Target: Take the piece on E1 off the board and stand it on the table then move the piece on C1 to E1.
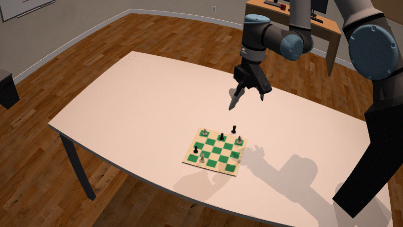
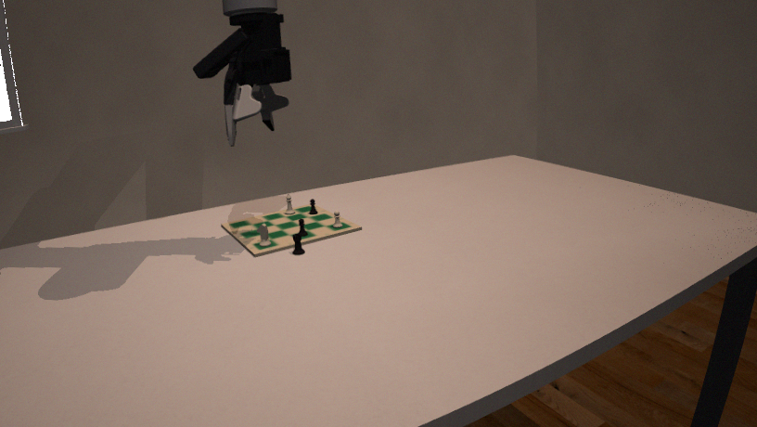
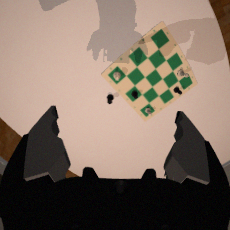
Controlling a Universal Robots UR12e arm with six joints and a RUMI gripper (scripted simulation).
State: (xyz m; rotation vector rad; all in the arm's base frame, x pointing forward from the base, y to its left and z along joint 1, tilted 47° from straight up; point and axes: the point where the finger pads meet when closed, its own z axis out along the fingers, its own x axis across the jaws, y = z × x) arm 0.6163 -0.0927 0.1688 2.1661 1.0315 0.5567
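Both moves seem finished; I should hold my wide-open pincer (image 1: 247, 104) (image 2: 250, 137) (image 3: 117, 109) high, away from the white horse-head chess piece (image 1: 239, 140) (image 2: 263, 235) (image 3: 117, 75).

Arm (image 1: 300, 19) (image 2: 250, 6): grey tubes w/ dark bands seen; rounded joints capped in blue, small notches spaced round the big cap (image 1: 373, 52) at 2 o'clock. Gripper (image 1: 245, 93) (image 2: 251, 136) (image 3: 117, 109) built in black, w/ pointed grey fingertips (image 1: 233, 101) (image 2: 230, 127).
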